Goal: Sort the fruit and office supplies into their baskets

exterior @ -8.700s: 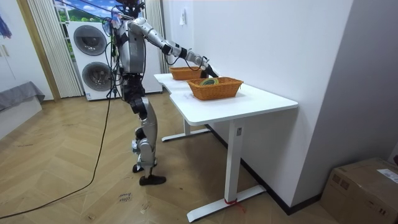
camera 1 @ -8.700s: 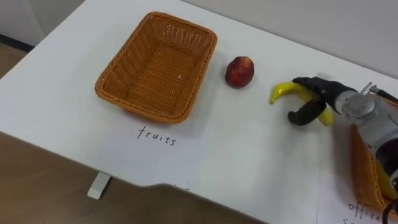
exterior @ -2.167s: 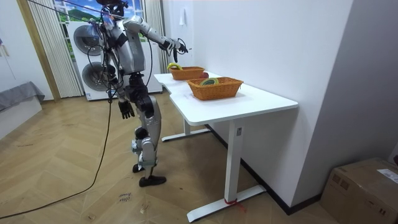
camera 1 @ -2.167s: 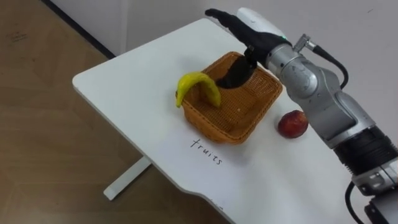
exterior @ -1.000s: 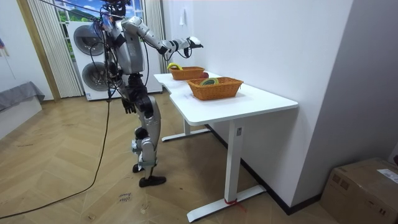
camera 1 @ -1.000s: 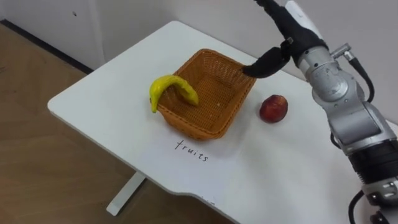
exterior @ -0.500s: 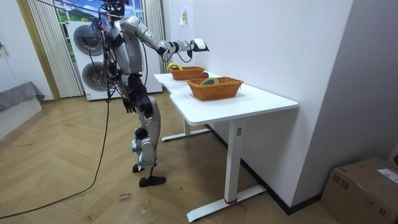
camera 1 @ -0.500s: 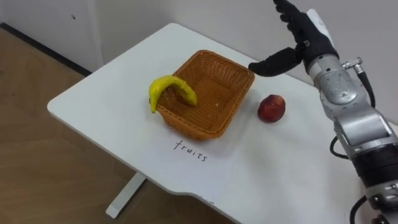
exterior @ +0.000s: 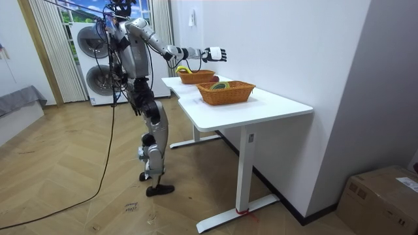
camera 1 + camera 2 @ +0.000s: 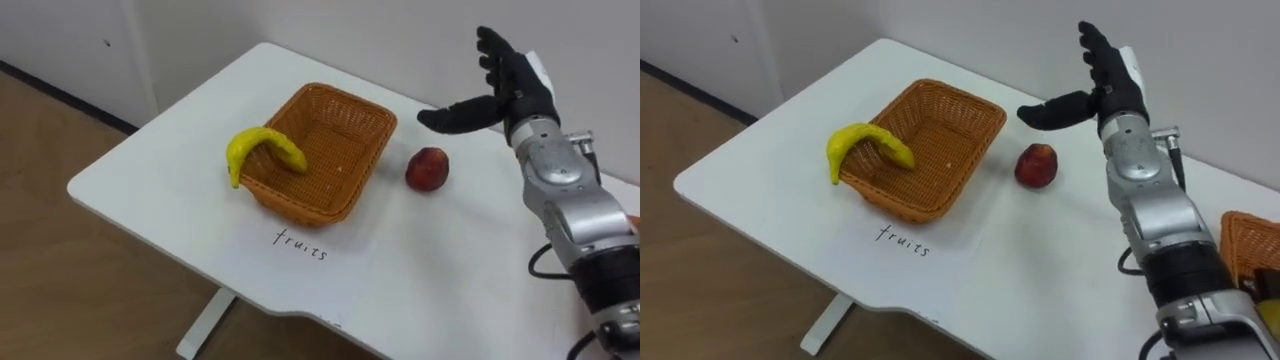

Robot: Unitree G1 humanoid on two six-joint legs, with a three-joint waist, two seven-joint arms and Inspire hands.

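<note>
1 banana (image 10: 258, 150): draped over basket's (image 10: 335, 150) left rim, frame centre. 1 apple (image 10: 427, 168): on table (image 10: 470, 265) just right of basket. Right hand (image 10: 512, 88): upper right, raised, fingers spread, empty. Left hand (image 9: 135, 108): low beside hip.

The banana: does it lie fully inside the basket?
No, the banana straddles the rim of the basket, one end hanging outside.

Banana (image 10: 865, 137) draped on basket (image 10: 906, 206) rim; apple (image 10: 1036, 165) beside; R robot hand (image 10: 1104, 88) spread above.

One banana (image 10: 865, 140), one red fruit (image 10: 1036, 164) — one labelled basket (image 10: 915, 200), one further basket (image 9: 225, 96).
</note>
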